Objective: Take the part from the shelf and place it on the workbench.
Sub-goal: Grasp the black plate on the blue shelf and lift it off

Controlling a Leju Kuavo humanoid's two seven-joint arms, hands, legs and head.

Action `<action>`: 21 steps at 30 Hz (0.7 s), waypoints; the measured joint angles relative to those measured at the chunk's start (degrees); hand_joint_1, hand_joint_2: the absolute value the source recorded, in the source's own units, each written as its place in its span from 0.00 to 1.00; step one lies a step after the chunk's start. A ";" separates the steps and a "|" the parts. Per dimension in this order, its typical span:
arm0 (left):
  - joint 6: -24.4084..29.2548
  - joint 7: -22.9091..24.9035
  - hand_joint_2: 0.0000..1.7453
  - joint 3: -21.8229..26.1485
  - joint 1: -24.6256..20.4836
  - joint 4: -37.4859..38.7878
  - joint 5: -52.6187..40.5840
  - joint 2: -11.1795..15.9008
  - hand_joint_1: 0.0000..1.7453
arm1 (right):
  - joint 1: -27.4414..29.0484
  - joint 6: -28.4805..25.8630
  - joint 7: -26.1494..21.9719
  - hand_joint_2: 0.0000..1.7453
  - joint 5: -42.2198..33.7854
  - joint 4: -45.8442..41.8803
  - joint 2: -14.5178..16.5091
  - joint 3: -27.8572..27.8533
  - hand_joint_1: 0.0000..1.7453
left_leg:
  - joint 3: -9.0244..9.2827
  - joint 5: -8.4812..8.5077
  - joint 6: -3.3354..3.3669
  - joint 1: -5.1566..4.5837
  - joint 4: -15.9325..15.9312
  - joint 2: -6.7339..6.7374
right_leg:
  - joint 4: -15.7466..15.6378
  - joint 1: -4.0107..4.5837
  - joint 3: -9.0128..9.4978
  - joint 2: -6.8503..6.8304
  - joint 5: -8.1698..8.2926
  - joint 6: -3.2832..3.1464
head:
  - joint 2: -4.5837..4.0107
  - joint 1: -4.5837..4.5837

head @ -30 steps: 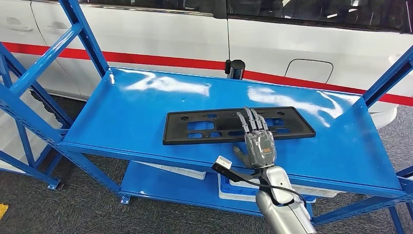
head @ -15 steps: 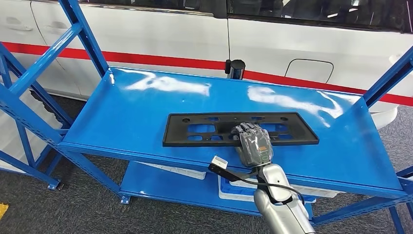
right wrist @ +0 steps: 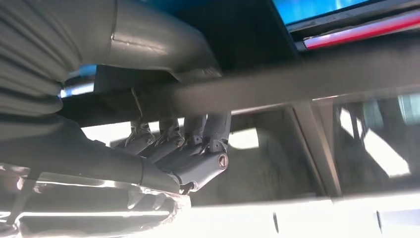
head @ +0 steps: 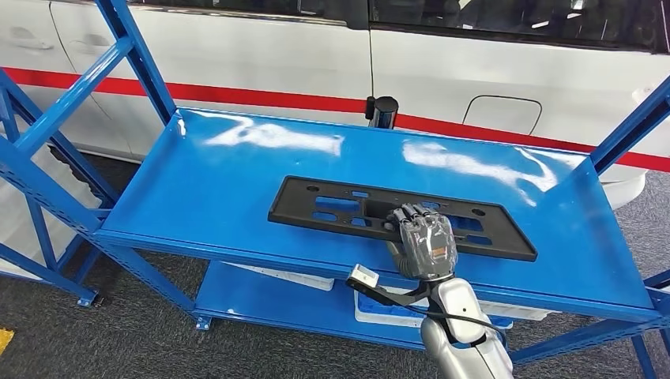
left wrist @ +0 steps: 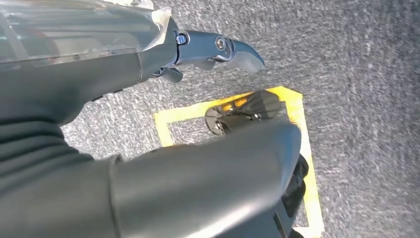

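The part is a long black plastic plate [head: 332, 207] with several cut-outs. It is being lifted just off the blue shelf's top deck [head: 221, 181], its long side about parallel to the front edge. My right hand [head: 427, 245] grips the plate's near edge right of its middle, fingers curled over the top. In the right wrist view, the dark fingers [right wrist: 198, 148] hook around the plate's edge [right wrist: 277, 89]. My left hand [left wrist: 198, 183] hangs over the floor, holding nothing, with its thumb apart from the fingers [left wrist: 218, 47].
A white car with a red stripe [head: 261, 99] stands close behind the shelf. A black post [head: 383, 112] rises at the deck's back edge. Blue uprights [head: 142, 59] frame both sides. White and blue bins [head: 379, 304] sit on the lower deck. Yellow floor tape [left wrist: 302, 148] lies below my left hand.
My right hand's fingers went from lying flat on the plate to curling around its near edge. The plate has swung, its right end coming toward the shelf's front.
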 joint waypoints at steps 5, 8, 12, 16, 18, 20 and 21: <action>1.40 1.46 1.00 0.02 0.02 0.00 -0.12 0.02 0.00 | 3.57 -3.81 -0.37 0.00 4.45 -7.30 -0.26 -0.14 1.00 | 0.00 -0.05 -0.05 0.01 0.00 0.01 | 0.00 0.01 -0.04 0.01 -0.04 -0.04 | 0.00 -0.01; 1.42 1.53 1.00 0.03 0.03 0.00 -0.13 0.02 0.00 | 4.91 -4.91 -0.59 0.00 5.52 -10.45 -0.37 -0.14 1.00 | 0.00 -0.05 -0.05 0.01 0.00 0.01 | 0.00 0.01 -0.04 0.01 -0.04 -0.04 | 0.00 -0.01; 1.28 1.10 1.00 0.22 0.11 0.00 0.06 0.02 0.00 | 6.94 -6.75 -1.40 0.00 6.81 -15.33 -0.49 0.04 1.00 | -0.01 -0.05 -0.05 0.01 -0.01 0.00 | 0.00 0.01 0.00 0.01 -0.10 0.06 | 0.00 -0.01; 1.38 0.72 1.00 0.67 0.24 0.00 0.37 0.02 0.00 | 8.32 -6.90 -1.59 0.00 7.09 -18.80 -0.67 0.45 1.00 | -0.01 -0.06 -0.04 0.00 -0.01 0.00 | 0.00 0.00 0.02 0.00 -0.14 0.11 | 0.00 -0.01; 1.37 0.60 1.00 0.97 0.32 0.00 0.51 0.02 0.00 | 8.74 -7.17 -1.80 0.00 6.86 -19.89 -0.93 0.78 1.00 | -0.01 -0.06 -0.04 0.00 -0.01 0.00 | 0.00 0.00 0.02 0.00 -0.14 0.12 | 0.00 0.00; 1.37 0.44 1.00 1.27 0.45 0.00 0.67 0.02 0.00 | 9.14 -7.65 -2.18 0.00 6.40 -20.73 -1.37 1.36 1.00 | -0.01 -0.06 -0.04 0.00 -0.01 0.00 | 0.00 0.00 0.03 0.00 -0.14 0.12 | 0.00 -0.01; 1.38 0.36 1.00 1.40 0.53 0.00 0.76 0.01 0.00 | 9.34 -7.84 -2.33 0.00 6.21 -21.06 -1.61 1.67 1.00 | -0.01 -0.06 -0.04 0.00 -0.01 0.00 | 0.00 0.00 0.02 0.00 -0.14 0.12 | 0.00 -0.01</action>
